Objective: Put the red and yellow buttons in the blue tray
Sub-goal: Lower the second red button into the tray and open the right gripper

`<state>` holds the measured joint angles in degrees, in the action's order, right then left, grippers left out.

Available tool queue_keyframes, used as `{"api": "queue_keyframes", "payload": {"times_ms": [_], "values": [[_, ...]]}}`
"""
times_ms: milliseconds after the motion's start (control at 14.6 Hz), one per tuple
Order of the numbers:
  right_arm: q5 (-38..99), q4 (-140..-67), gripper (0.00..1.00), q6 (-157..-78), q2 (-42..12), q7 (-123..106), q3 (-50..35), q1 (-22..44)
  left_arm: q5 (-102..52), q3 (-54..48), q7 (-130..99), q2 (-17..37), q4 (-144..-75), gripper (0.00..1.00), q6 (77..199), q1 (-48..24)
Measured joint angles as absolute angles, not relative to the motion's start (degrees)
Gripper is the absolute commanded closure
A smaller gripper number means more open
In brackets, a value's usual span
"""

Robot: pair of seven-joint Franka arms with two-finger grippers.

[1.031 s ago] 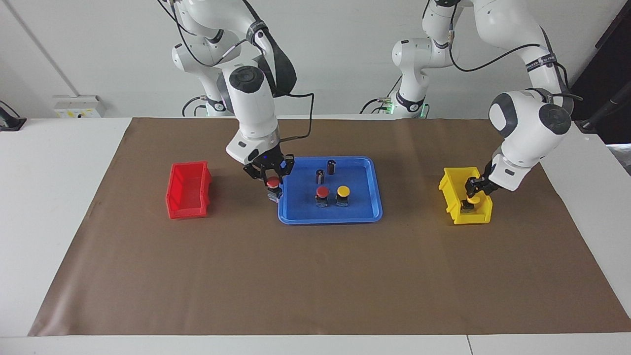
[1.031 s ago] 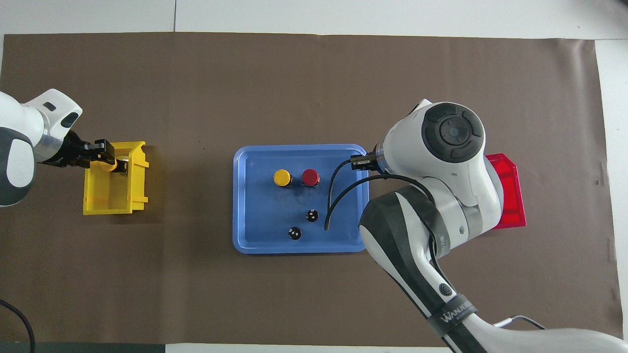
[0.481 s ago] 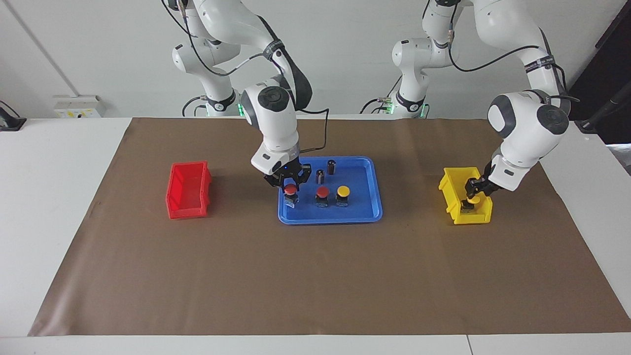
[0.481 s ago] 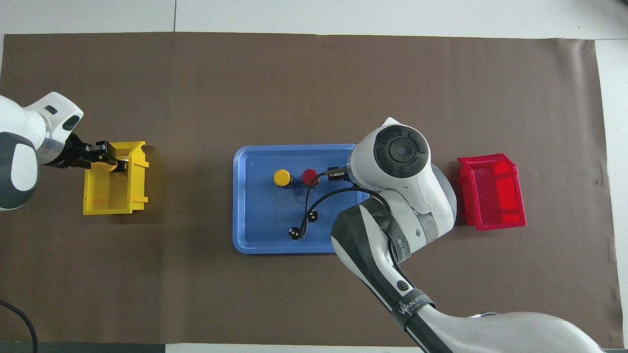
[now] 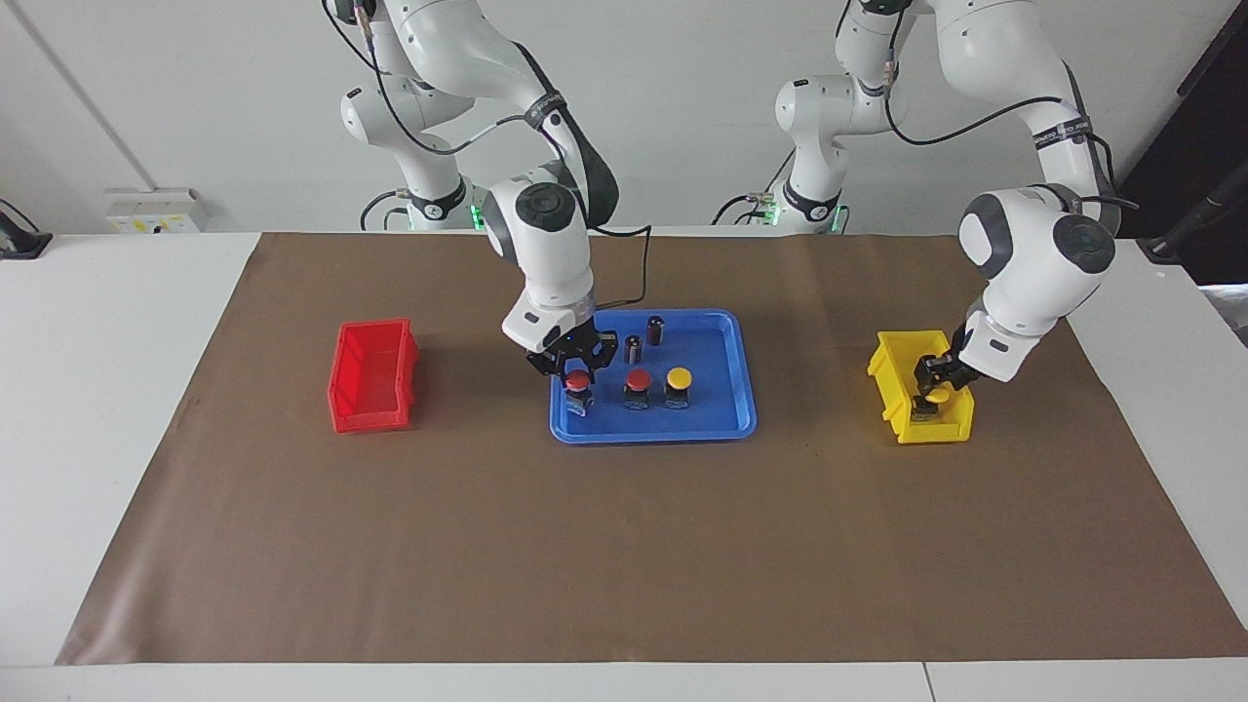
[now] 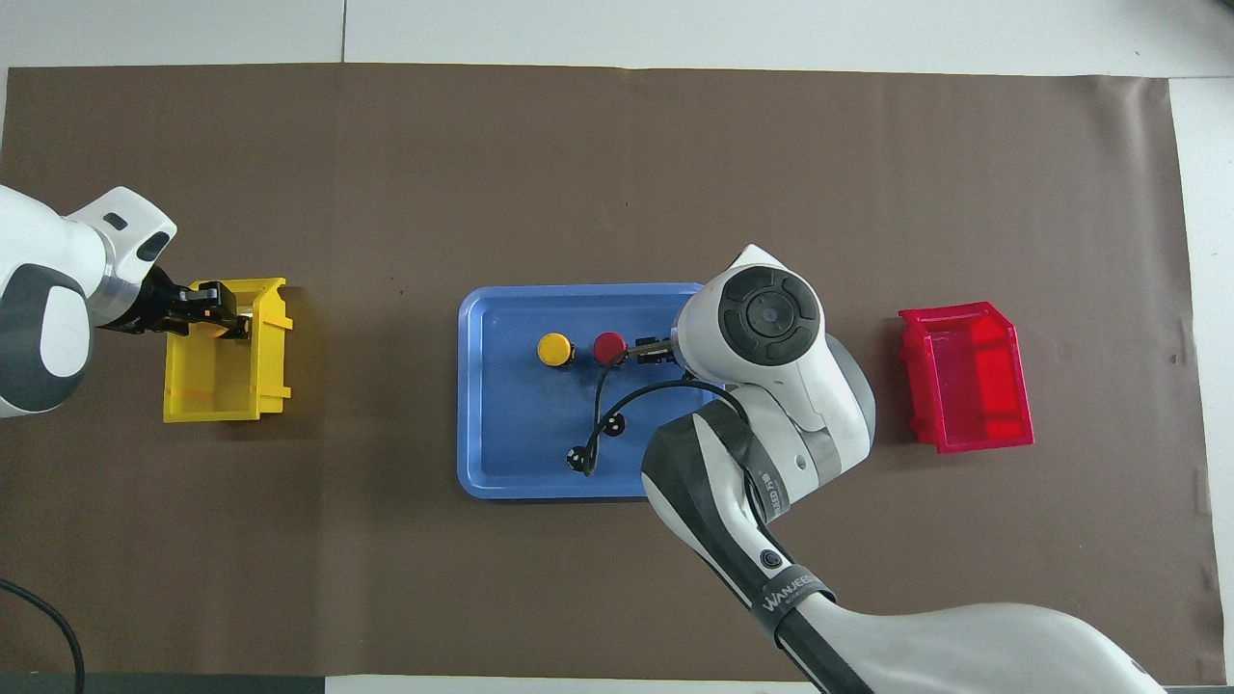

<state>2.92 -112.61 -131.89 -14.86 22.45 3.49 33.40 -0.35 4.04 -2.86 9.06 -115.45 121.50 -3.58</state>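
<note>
The blue tray (image 5: 717, 414) lies mid-table; it also shows in the overhead view (image 6: 501, 443). In it stand a red button (image 5: 638, 381) (image 6: 609, 347) and a yellow button (image 5: 679, 378) (image 6: 554, 349). My right gripper (image 5: 578, 371) is down in the tray at the end toward the red bin, shut on a second red button (image 5: 577, 400) whose base is at the tray floor. In the overhead view my right wrist hides that button. My left gripper (image 5: 934, 383) (image 6: 218, 310) is inside the yellow bin (image 5: 885, 375), part open at a second yellow button (image 5: 937, 397).
Two dark capless cylinders (image 5: 634, 348) (image 5: 656, 329) stand in the tray, nearer the robots than the buttons. An empty red bin (image 5: 373, 375) (image 6: 967, 376) sits toward the right arm's end. Brown paper covers the table.
My right gripper carried the red button from outside the tray's rim into the tray and lowered it beside the other red button. My left gripper stayed in the yellow bin.
</note>
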Motion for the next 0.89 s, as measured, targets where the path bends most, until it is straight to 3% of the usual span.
{"api": "queue_keyframes", "payload": {"times_ms": [206, 275, 344, 481, 687, 756, 893], "values": [[2.92, -112.59, 0.40, -132.27, -15.52, 22.45, 3.49, 33.58, -0.35, 3.94, -2.89, 9.13, -115.53, 0.57, 121.74, -3.59], [2.93, -112.56, 0.25, -132.29, -15.52, 22.45, 3.51, 33.58, -0.35, 3.91, -2.89, 9.16, -115.63, 0.71, 121.85, -3.59], [2.93, -112.47, 0.24, -132.29, -15.52, 22.45, 3.53, 33.57, -0.35, 3.88, -2.89, 9.23, -115.77, 0.86, 121.95, -3.59], [2.92, -111.95, 0.23, -132.26, -15.50, 22.45, 3.61, 33.40, -0.35, 3.87, -2.89, 9.23, -115.71, 0.97, 121.86, -3.60], [2.81, -107.41, 0.20, -126.20, -15.27, 22.45, 4.00, 31.81, -0.35, 3.66, -2.85, 8.42, -109.60, 0.99, 110.70, -3.89], [2.65, -104.96, 0.01, -122.59, -14.98, 22.44, 4.21, 30.69, -0.34, 3.48, -2.85, 7.77, -105.64, 0.99, 104.79, -4.47], [2.24, -101.01, 0.00, -116.86, -13.40, 21.17, 4.43, 26.86, -0.34, 3.18, -3.85, 6.06, -99.20, 0.99, 96.62, -6.69]]}}
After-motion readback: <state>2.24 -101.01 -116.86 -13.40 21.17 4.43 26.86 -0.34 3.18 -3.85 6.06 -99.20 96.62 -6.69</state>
